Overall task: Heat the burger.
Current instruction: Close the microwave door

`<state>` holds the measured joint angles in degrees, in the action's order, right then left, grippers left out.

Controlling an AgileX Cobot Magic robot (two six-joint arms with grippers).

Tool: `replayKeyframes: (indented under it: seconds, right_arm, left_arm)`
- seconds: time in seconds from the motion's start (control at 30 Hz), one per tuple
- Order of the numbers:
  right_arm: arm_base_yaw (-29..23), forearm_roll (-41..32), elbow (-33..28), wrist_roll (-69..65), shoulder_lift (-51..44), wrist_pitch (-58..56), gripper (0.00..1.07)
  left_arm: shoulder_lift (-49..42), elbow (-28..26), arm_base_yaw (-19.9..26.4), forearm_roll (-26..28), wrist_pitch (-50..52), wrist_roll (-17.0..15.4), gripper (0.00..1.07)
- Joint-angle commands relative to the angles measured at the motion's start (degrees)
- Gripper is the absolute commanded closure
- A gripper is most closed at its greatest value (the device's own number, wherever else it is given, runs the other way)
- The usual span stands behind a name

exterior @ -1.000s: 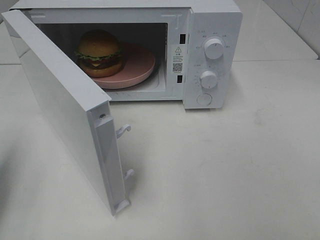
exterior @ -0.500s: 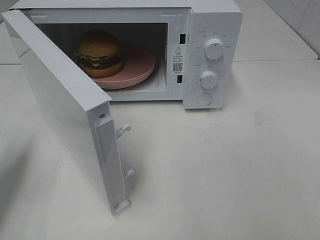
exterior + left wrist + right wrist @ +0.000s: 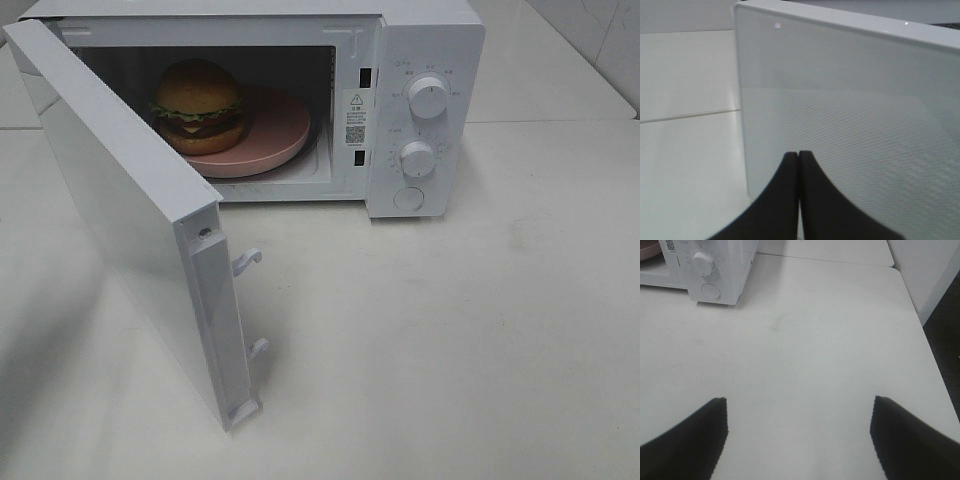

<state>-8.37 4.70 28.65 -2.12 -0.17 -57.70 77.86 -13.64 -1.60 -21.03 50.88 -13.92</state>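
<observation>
With the burger (image 3: 198, 105) on the pink plate's (image 3: 285, 130) nine-o'clock side inside the microwave (image 3: 430, 45), only shutting the open door (image 3: 120, 200) and turning the knobs (image 3: 429, 97) seemed left; the left gripper (image 3: 799, 155) was pinched closed, the right gripper (image 3: 799, 400) spread, both empty.

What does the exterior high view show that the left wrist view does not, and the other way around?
Only the exterior high view shows the burger on the pink plate inside the microwave, and the two knobs. Only the left wrist view shows the left gripper, shut, facing the door. Both show the open door and the white table.
</observation>
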Motion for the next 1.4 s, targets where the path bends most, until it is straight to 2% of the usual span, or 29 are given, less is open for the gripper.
replayKeyframes:
  seconds: [0.03, 0.07, 0.13, 0.2, 0.6, 0.77, 0.9, 0.97, 1.17, 1.4]
  right_arm:
    - [0.3, 0.2, -0.1, -0.2, -1.9, 0.8, 0.31]
    - [0.3, 0.2, -0.1, -0.2, -1.9, 0.8, 0.31]
    - [0.3, 0.2, -0.1, -0.2, -1.9, 0.8, 0.31]
    - [0.3, 0.2, -0.1, -0.2, -1.9, 0.8, 0.31]
    - [0.3, 0.2, -0.1, -0.2, -1.9, 0.8, 0.31]
    - [0.3, 0.2, -0.1, -0.2, -1.9, 0.8, 0.31]
    - [0.3, 0.2, -0.1, -0.2, -1.9, 0.8, 0.31]
    - [0.3, 0.2, -0.1, -0.2, -1.9, 0.8, 0.31]
    - [0.3, 0.2, -0.1, -0.2, -1.9, 0.8, 0.31]
    - [0.3, 0.2, -0.1, -0.2, -1.9, 0.8, 0.31]
  left_arm:
    - [1.0, -1.1, -2.9, 0.9, 0.9, 0.6, 1.07]
    - [2.2, -1.8, -5.5, 3.0, 0.8, 1.7, 1.07]
    - [2.6, -2.1, -6.5, 4.5, 0.8, 2.1, 1.07]
    - [3.6, -2.9, -9.3, 7.8, 0.9, 3.2, 1.07]
    - [7.7, -7.3, -18.4, 15.8, -0.5, 5.0, 1.07]
    - [11.1, -10.9, -23.5, 20.5, -0.8, 8.5, 1.07]
    - [12.8, -12.5, -26.3, 24.0, -0.9, 9.6, 1.07]
    - [15.1, -15.0, -29.5, 28.9, -1.0, 11.4, 1.07]
    - [17.6, -19.1, -33.2, 34.5, -3.5, 13.9, 1.07]
    - [19.5, -22.3, -34.4, 36.2, -4.1, 13.9, 1.07]
